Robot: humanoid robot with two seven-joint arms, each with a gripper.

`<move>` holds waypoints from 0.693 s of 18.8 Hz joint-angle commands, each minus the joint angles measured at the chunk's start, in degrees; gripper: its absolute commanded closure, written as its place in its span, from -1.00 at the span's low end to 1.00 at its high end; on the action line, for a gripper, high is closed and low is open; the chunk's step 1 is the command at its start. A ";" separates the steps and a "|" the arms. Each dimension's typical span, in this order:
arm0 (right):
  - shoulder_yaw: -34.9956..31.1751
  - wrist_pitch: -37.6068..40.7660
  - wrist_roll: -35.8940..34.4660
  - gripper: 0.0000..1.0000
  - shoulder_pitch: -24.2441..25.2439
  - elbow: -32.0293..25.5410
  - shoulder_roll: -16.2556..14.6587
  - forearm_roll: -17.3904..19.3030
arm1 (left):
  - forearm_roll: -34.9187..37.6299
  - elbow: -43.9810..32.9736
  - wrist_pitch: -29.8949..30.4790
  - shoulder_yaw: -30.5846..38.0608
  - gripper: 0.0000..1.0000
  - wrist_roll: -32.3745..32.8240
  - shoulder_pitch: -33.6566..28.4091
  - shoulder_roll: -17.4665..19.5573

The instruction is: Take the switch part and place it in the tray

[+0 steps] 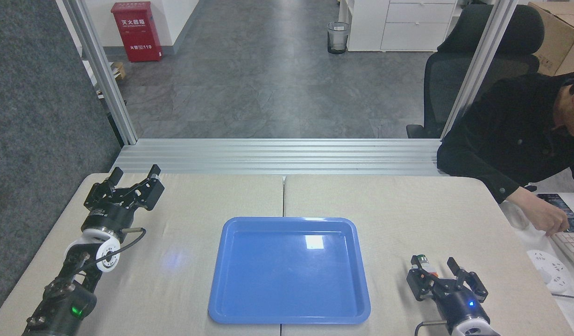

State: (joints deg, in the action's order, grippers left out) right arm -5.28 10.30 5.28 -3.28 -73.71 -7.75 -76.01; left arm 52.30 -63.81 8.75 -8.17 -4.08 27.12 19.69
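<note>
A red cabinet stands far across the grey floor. A person in black leans over a keyboard beside my table.

Bare surface lies open between the tray and the right gripper. A person's hand crowds the far right edge.
</note>
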 commanded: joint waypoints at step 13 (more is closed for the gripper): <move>0.45 -2.38 0.51 1.00 -4.44 -0.69 2.57 1.39 | 0.00 0.00 -0.05 0.00 -1.00 0.03 0.04 0.00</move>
State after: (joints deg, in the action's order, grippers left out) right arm -4.07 9.39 5.37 -4.69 -67.81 -6.38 -75.33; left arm 52.30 -63.81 8.75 -8.17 -4.08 27.13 19.69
